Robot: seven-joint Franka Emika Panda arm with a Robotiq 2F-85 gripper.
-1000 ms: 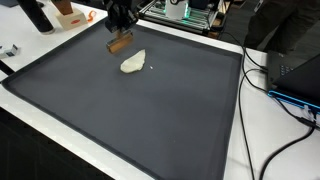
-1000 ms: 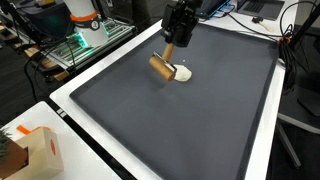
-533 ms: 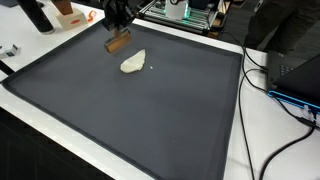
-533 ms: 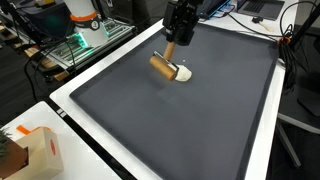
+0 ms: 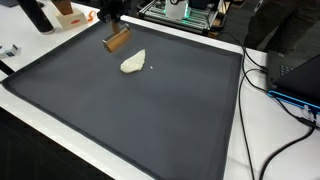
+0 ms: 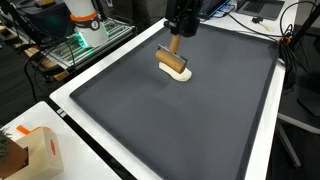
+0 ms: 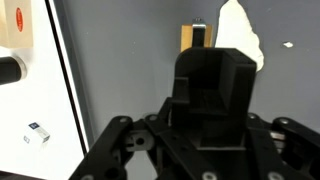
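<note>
My gripper (image 5: 113, 22) (image 6: 178, 32) hangs over the far part of a dark grey mat (image 5: 150, 110) (image 6: 190, 120). It is shut on the light stick of a brown wooden roller (image 5: 117, 40) (image 6: 174, 66), which dangles below it, off the mat. A white crumpled lump (image 5: 132, 62) (image 6: 183, 76) lies on the mat just beside the roller. In the wrist view the black gripper body fills the lower middle; the brown roller (image 7: 190, 37) and the white lump (image 7: 240, 35) show beyond it. The fingertips are hidden there.
The mat lies on a white table (image 6: 70, 105). An orange and white box (image 6: 35, 150) stands near one corner. Cables (image 5: 265, 110) and a dark device (image 5: 295, 70) sit beside one edge, and electronics (image 5: 185, 10) lie behind the far edge. A small white item (image 7: 37, 135) lies off the mat.
The gripper has risen and drawn back toward the mat's far edge with the brown roller in it. The roller now hangs beside the white lump. The lump has not moved.
</note>
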